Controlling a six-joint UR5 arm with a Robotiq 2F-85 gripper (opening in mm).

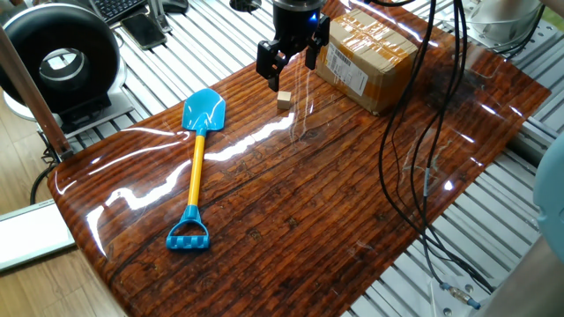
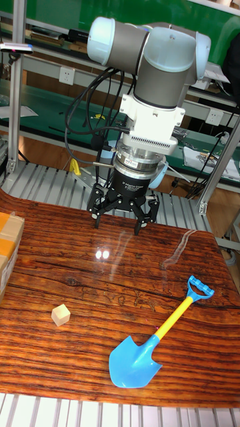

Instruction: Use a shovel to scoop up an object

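The shovel lies flat on the wooden table, blue blade (image 1: pixel 204 112) toward the back, yellow shaft (image 1: pixel 197 171) and blue D-handle (image 1: pixel 189 236) toward the front left; it also shows as the shovel (image 2: pixel 143 353) in the tall fixed view. The object, a tiny tan wooden cube (image 1: pixel 284 101) (image 2: pixel 61 314), sits on the table near the back, between the shovel blade and the cardboard box. My gripper (image 1: pixel 292 63) (image 2: pixel 120 221) hangs open above the table in front of the cube, fingers spread, holding nothing.
A large brown taped cardboard box (image 1: pixel 367 51) stands at the table's back right, close to the gripper. Black cables (image 1: pixel 423 132) hang over the right side. A black round device (image 1: pixel 60 62) sits off the table at the left.
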